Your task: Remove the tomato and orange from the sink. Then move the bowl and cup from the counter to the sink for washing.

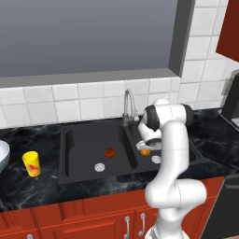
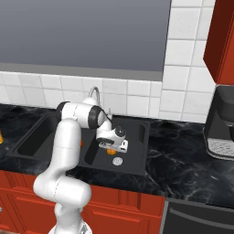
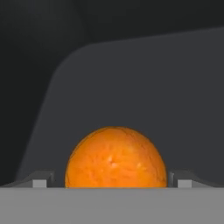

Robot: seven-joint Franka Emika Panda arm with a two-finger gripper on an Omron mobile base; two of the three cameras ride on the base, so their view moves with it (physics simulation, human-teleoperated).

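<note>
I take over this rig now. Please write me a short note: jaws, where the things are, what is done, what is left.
Gripper: jaws open, one each side of the orange, not closed yet.
Orange: right basin of the sink.
Tomato: left basin.
Cup and bowl: on the counter, left of the sink.
Done: nothing moved yet.
Left: lift out orange and tomato, then put bowl and cup in the sink.

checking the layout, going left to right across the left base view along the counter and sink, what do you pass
bowl → cup → left drain → tomato → faucet → orange, under the open gripper
</note>
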